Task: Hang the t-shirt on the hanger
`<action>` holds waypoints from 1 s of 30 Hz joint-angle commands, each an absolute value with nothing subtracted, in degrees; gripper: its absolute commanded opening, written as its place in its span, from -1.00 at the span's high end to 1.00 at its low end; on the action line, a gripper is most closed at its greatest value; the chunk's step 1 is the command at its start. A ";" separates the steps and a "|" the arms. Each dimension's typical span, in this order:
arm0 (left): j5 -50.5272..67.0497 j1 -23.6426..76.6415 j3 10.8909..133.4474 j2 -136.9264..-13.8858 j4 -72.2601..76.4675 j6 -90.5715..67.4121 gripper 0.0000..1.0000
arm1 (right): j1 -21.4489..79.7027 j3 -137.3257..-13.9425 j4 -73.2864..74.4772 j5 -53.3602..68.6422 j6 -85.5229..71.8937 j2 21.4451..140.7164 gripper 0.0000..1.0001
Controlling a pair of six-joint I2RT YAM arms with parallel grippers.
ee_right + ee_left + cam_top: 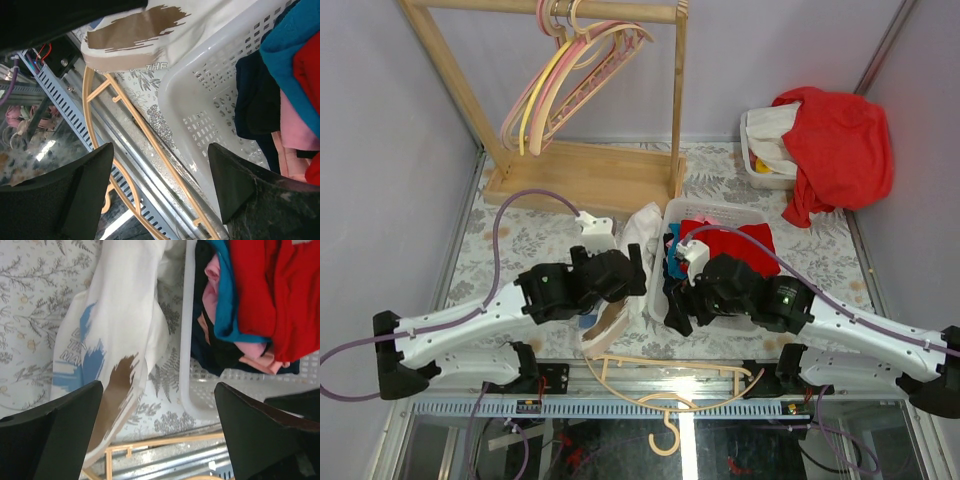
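T-shirt [125, 315] lies on the bench [520, 240] at frame centre, hem overlapping one shoulder of the hanger [670, 365]; left gripper [157, 430] and right gripper [160, 185] spread, empty; hanging apparently barely begun

My left arm [470, 322] and right arm [865, 325] wear white link shells with black joint housings, each with a small green light [546, 279]. Purple cables [498, 235] trail from both. I see white camera mounts [597, 228] at the wrists, and the fingers [55, 440] are matte black wedges.
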State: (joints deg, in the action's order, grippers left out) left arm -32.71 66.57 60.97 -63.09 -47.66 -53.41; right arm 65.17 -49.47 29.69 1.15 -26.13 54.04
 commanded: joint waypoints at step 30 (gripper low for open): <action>-32.67 56.47 67.17 -51.75 -42.28 -40.53 1.00 | 54.67 -52.51 11.56 20.35 -30.89 61.89 -0.07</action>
State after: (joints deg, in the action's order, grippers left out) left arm -30.96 56.86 61.84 -54.54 -40.75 -45.21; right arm 60.31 -48.31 21.28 16.38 -28.75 59.42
